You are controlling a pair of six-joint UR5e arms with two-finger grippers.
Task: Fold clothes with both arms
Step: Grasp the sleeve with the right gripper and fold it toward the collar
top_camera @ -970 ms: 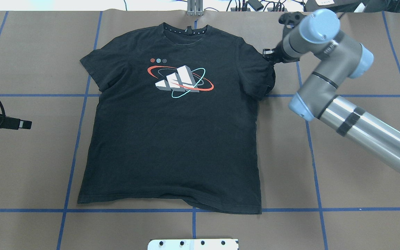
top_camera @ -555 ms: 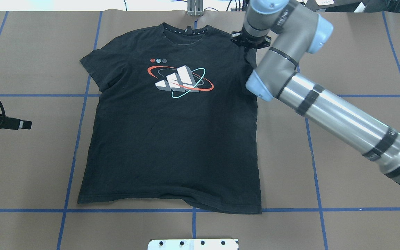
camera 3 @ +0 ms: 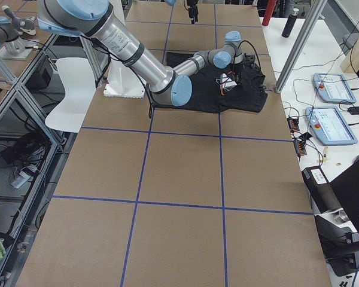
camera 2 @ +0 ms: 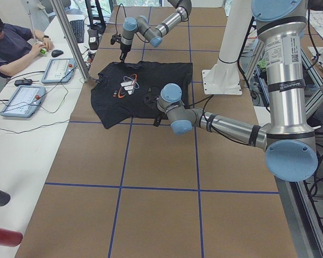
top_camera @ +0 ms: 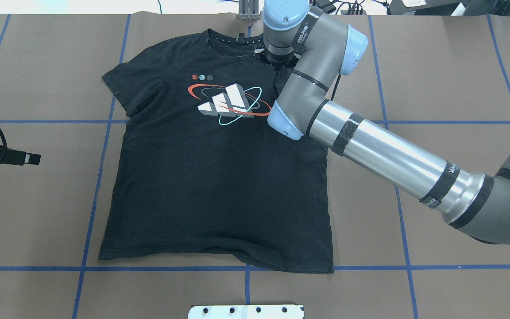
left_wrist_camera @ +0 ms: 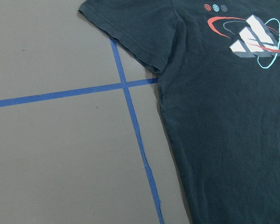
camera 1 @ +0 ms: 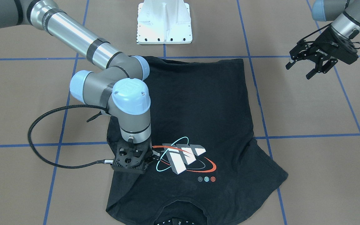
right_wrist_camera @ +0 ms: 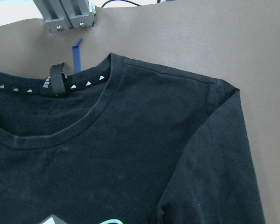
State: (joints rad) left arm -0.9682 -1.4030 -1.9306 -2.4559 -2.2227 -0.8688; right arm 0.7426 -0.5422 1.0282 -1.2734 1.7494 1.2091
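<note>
The black t-shirt [top_camera: 215, 186] lies flat and face up on the brown table, collar [right_wrist_camera: 98, 79] at the far edge, its chest graphic [camera 1: 183, 157] showing. My right gripper [camera 1: 148, 157] hangs low over the chest beside the graphic. It is shut on the shirt's right sleeve, which is drawn inward over the shoulder [right_wrist_camera: 214, 121]. In the overhead view the right wrist [top_camera: 283, 26] hides those fingers. My left gripper [camera 1: 298, 71] hovers open above bare table, well off the shirt's left side. The left sleeve [left_wrist_camera: 130, 37] lies flat and spread.
The white pedestal base [camera 1: 164, 22] stands at the table's near edge. Blue tape lines [top_camera: 100, 146] grid the brown surface. A black cable loop [camera 1: 42, 137] trails from my right wrist. A metal post [top_camera: 248, 9] stands behind the collar. A person [camera 2: 11, 43] sits at a side table with tablets.
My right arm has swept left from beyond the shirt's right edge to over the chest, pulling the right sleeve inward with it. The left gripper has stayed still.
</note>
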